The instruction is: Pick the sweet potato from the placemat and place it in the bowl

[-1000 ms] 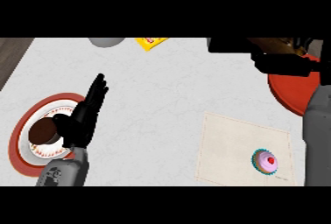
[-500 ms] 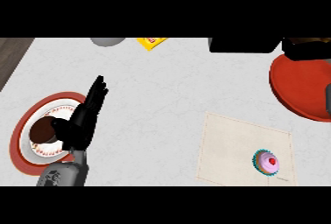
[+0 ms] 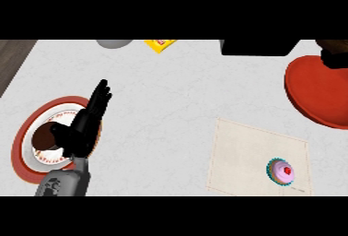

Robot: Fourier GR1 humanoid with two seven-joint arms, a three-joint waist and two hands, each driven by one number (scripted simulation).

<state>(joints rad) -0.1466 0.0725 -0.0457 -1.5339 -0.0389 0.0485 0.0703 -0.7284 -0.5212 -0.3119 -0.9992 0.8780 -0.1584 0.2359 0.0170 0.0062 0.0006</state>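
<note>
Inspecting the red bowl (image 3: pixel 316 92), then the placemat (image 3: pixel 245 152) — it holds only a cupcake (image 3: pixel 281 170). My left hand (image 3: pixel 85 129) rests open and empty, far left. I judge the brown shape at the bowl's far rim to be the sweet potato (image 3: pixel 334 45), right beside the right hand (image 3: pixel 334 59) — whether it is gripped I cannot tell.

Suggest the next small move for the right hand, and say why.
Probably ease the right hand inward over the red bowl: it sits at the bowl's far rim, something brown against it; the placemat holds only a cupcake.
</note>
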